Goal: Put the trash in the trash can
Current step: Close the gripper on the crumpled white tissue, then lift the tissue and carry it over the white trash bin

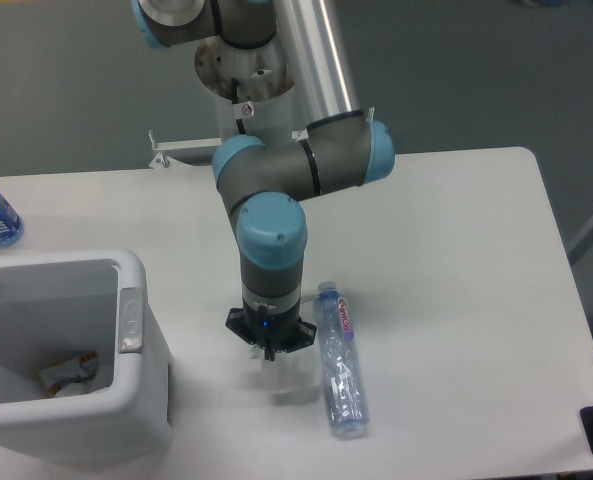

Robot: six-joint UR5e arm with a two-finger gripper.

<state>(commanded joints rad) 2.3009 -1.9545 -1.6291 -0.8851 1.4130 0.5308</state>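
With a wrapper (76,372) already in the bin (141,395), the gripper (273,362) hovers just left of the bottle (340,360) — finger state unclear — so whether it must grasp or lift next can't be told.

A robotics lab: a UR5e arm (276,190) mounted at a plain white table (456,260) on grey carpeted floor (66,80), with a white bin (136,400) and bottles laid out as test props
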